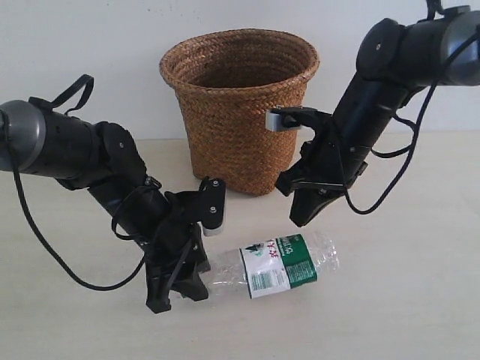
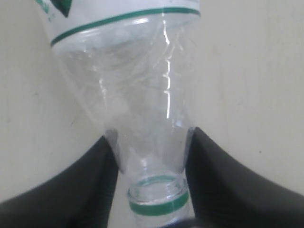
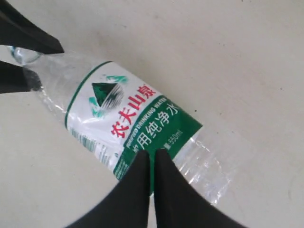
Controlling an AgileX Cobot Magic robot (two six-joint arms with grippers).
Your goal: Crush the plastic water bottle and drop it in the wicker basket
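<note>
Lower centre, your plastic water bottle (image 1: 279,262) lies sideways on the table (image 1: 412,300), its neck pinched by your left gripper (image 1: 180,292) at lower left. Your right gripper (image 1: 300,217) hangs over the label, fingers nearly together, empty. The wicker basket (image 1: 240,112) stands behind, upper centre.

Likely a robot lab: plain cream worktop (image 1: 420,300) across the lower frame, blank white wall (image 1: 90,45) along the top, cabled black arms (image 1: 67,142) at both sides.
</note>
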